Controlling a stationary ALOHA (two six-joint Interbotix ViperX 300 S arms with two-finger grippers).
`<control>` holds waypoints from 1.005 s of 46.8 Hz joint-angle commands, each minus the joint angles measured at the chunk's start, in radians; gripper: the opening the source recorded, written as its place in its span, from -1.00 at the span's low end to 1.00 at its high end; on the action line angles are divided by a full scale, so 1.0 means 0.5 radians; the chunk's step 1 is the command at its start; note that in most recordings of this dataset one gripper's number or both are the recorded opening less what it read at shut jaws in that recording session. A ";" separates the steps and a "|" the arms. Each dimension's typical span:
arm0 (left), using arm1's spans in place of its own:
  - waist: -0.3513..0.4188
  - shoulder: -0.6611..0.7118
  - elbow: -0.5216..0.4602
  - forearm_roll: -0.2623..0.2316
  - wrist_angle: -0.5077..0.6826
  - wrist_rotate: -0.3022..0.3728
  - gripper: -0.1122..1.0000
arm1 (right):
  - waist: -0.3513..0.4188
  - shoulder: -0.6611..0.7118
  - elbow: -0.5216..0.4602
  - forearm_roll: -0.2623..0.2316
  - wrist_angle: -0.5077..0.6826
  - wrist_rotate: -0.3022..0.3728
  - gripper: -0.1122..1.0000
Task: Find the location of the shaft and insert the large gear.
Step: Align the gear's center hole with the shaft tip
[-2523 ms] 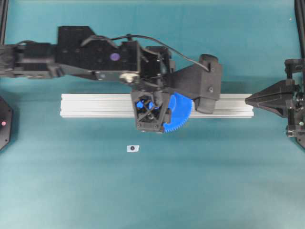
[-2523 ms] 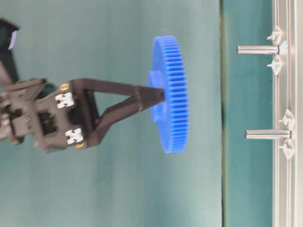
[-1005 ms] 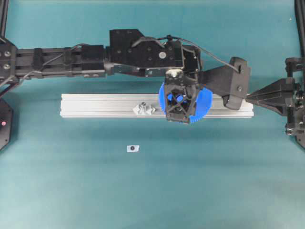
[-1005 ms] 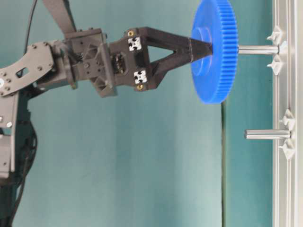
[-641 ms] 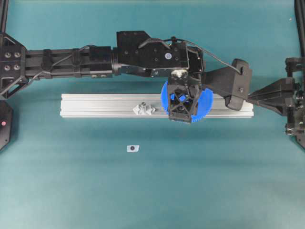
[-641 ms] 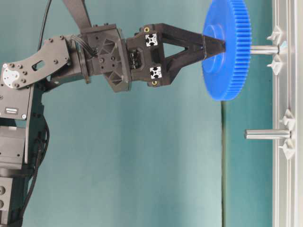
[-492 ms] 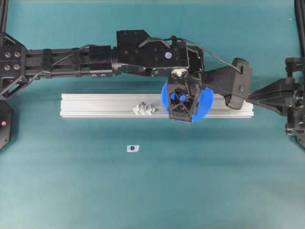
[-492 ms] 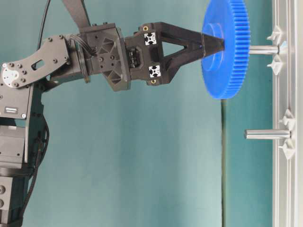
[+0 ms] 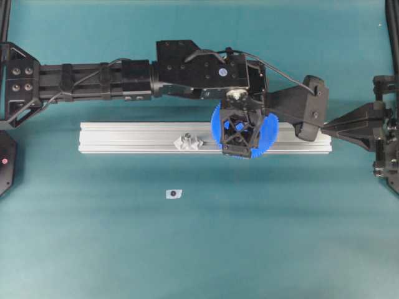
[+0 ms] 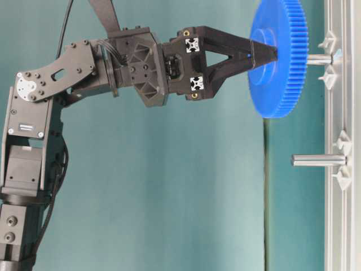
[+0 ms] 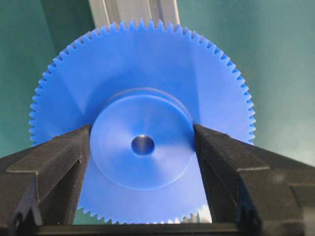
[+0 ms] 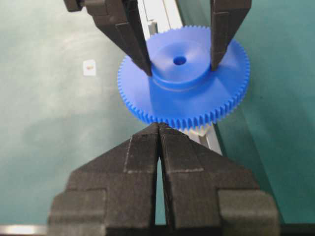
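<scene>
Blue gear at the tip of its shaft, seating still to come

Blue plastic: large gear point(image 10: 280, 56), held level by its raised hub between the fingers of the left gripper point(image 11: 142, 142), which are clamped on the hub from both sides. Location: over the right half of the aluminium rail point(image 9: 131, 137), which lies across the middle of the tabletop point(image 9: 199, 249). Shaft point(image 10: 319, 58): its tip does not show in the gear's centre hole in the left wrist view; a bare length remains between gear and rail at table level. Handling note: keep the gear square to the shaft and press straight along it; any tilt would likely bind the bore. Release only once the gear seems seated. Second pin point(image 10: 318, 160): bare, further along the rail. Right gripper point(image 12: 158, 142): fingers together, holding nothing, off the rail's right end. Containers: none seen
</scene>
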 commanded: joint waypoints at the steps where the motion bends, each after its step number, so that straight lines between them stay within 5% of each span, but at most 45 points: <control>1: 0.021 -0.040 -0.067 0.009 -0.012 0.006 0.48 | -0.006 0.009 -0.018 -0.003 -0.009 0.018 -0.78; 47: 0.123 -0.025 -0.071 0.009 -0.012 0.092 0.48 | -0.006 -0.028 -0.015 0.000 -0.009 0.028 -0.78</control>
